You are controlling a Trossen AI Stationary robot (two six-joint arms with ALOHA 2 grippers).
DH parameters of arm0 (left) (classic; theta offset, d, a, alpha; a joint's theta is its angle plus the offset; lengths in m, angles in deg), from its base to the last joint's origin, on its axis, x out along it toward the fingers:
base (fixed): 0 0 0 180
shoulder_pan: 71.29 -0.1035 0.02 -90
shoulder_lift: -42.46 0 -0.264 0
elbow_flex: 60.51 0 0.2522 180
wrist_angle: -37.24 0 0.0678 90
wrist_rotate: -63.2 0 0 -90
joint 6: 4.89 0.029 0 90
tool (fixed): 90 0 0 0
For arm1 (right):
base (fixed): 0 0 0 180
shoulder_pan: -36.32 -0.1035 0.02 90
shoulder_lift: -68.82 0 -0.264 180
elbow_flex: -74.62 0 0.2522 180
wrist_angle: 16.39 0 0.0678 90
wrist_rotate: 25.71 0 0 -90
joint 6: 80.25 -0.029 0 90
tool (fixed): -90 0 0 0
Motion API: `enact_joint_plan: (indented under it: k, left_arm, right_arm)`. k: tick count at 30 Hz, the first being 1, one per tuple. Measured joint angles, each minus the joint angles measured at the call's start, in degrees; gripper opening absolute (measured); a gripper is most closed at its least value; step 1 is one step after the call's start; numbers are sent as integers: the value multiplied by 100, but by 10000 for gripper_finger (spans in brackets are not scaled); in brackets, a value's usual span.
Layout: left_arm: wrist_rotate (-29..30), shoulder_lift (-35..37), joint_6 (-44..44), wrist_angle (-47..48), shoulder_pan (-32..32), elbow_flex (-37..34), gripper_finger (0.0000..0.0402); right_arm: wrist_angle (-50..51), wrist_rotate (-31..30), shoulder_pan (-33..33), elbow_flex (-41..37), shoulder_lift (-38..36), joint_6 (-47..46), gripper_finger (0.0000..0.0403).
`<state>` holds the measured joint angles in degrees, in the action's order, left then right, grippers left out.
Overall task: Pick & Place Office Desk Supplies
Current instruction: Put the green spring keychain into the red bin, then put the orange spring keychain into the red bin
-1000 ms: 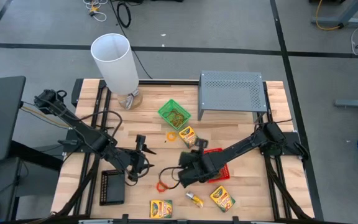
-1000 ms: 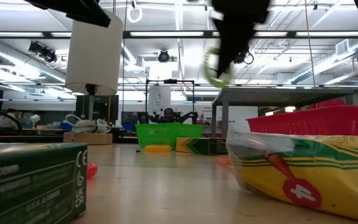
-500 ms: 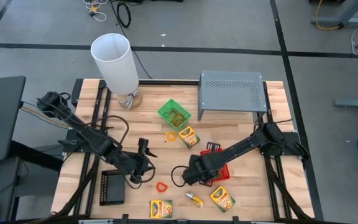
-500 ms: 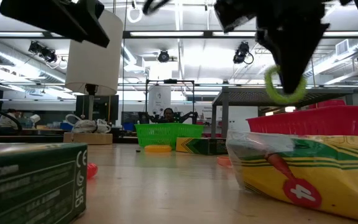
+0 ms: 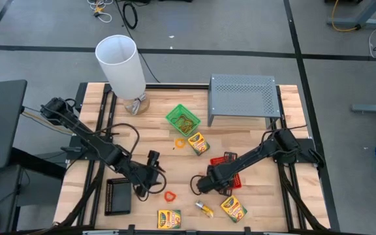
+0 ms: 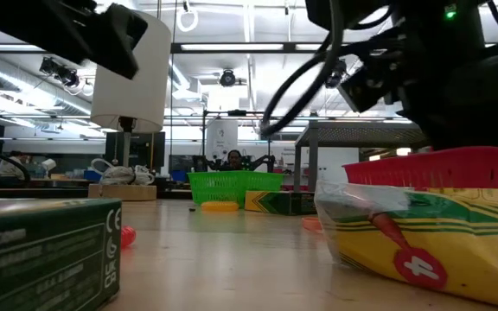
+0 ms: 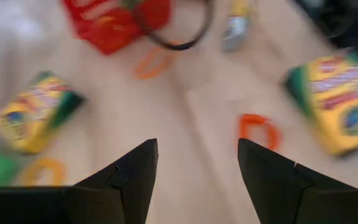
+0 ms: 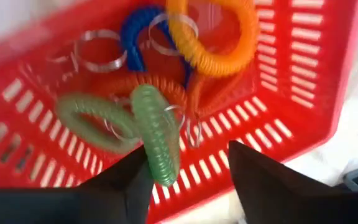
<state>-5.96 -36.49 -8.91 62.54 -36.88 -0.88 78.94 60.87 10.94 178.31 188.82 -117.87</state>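
Observation:
My right gripper [image 5: 213,181] hangs open over the red tray [image 5: 228,163]. In the right wrist view a green loop band [image 8: 156,133] lies loose between its spread fingers [image 8: 263,180], above orange [image 8: 213,37] and blue [image 8: 135,43] bands in the tray [image 8: 303,93]. My left gripper [image 5: 154,177] is open and empty, low over the table just left of a red-orange loop band [image 5: 170,195], which the left wrist view shows beyond its fingertips [image 7: 258,129]. Crayon boxes lie at the front [image 5: 169,219], front right [image 5: 233,207] and centre [image 5: 198,143].
A green tray [image 5: 183,119] stands behind an orange band [image 5: 180,142]. A black tray [image 5: 117,196] lies front left. The tall white cylinder [image 5: 121,65] and the grey perforated riser [image 5: 243,96] stand at the back. A small yellow item [image 5: 204,209] lies near the front.
The right gripper carried the green loop band rightward over the red tray and opened its fingers. The left gripper drifted a little toward the red-orange band.

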Motion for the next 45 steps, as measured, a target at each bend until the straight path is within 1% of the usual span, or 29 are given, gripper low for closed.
enact_joint_plan:
  k: [3, 6, 9, 16, 21, 24, 32, 35, 38, 40, 43, 45]
  left_arm:
    - [-540, -117, -127, -127, -31, 9, 227]
    - [-961, -420, -159, -317, -42, 7, 227]
    - [-1283, -795, -133, -626, -103, 9, 227]
    - [-2062, -1590, -109, -1139, -420, 0, 227]
    - [-2139, -1963, -97, -1238, -632, 55, 227]
    - [-2136, -2195, -67, -1240, -725, 170, 227]
    - [-2370, -2763, 16, -1167, -751, 621, 226]
    - [-2281, -2925, 5, -1086, -739, 765, 221]
    - [-1959, -3047, -36, -1020, -731, 839, 201]
    - [-1784, -3077, -42, -1019, -728, 846, 177]
    - [-1608, -3082, -52, -1019, -730, 841, 121]
    - [-1523, -3086, -52, -1011, -734, 836, 70]
  right_arm:
    - [-149, -200, 0, 39, -29, -93, 219]
    - [-242, -504, -19, 221, -55, -115, 220]
    - [-258, -789, -54, 471, -55, -111, 215]
    - [-153, -1105, -185, 1195, -58, -47, 202]
    - [249, -1395, -256, 1663, -55, -56, 201]
    - [391, -1493, -278, 1806, -61, -97, 201]
    - [568, -1548, -295, 1843, -59, -224, 201]
    - [572, -1590, -314, 1843, -59, -263, 201]
    - [562, -1607, -343, 1843, -57, -290, 201]
    - [557, -1629, -346, 1843, -57, -354, 201]
    - [559, -1743, -394, 1843, -55, -419, 201]
    - [557, -1783, -431, 1843, -55, -424, 201]
